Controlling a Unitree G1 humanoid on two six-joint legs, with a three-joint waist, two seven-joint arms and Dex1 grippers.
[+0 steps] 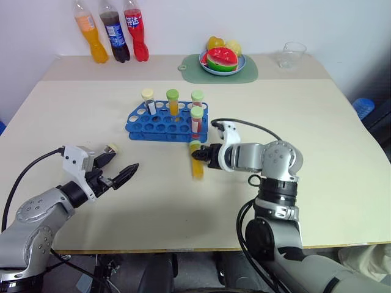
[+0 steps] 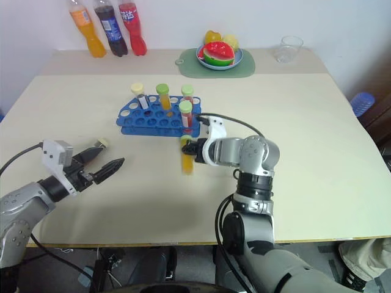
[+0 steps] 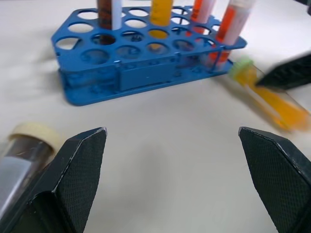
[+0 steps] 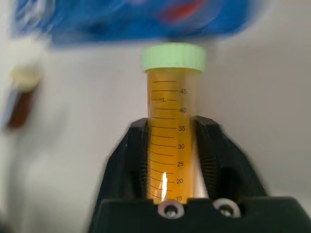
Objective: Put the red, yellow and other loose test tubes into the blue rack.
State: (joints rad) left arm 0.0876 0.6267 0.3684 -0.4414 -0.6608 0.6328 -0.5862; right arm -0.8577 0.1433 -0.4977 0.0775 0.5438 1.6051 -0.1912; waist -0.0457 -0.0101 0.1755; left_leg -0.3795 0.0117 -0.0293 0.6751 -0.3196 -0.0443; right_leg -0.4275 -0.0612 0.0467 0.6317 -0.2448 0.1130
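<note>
The blue rack [image 1: 160, 126] stands mid-table with several capped tubes upright in it. My right gripper [image 1: 205, 156] is just in front of the rack's right end. It is shut on a yellow test tube [image 4: 171, 104] with a green cap, and its fingers [image 4: 135, 150] press on both sides of the tube. A dark brown tube with a cream cap [image 1: 112, 148] lies loose on the table at front left. My left gripper [image 3: 171, 131] is open and empty, and that tube [image 3: 24, 150] lies just outside one of its fingers. A loose red tube is not in view.
Three soda bottles [image 1: 113, 30] stand at the back left. A plate of fruit [image 1: 223, 61] on a green mat and a clear cup [image 1: 294, 55] sit at the back right. The table's front edge [image 1: 183, 249] runs close below both arms.
</note>
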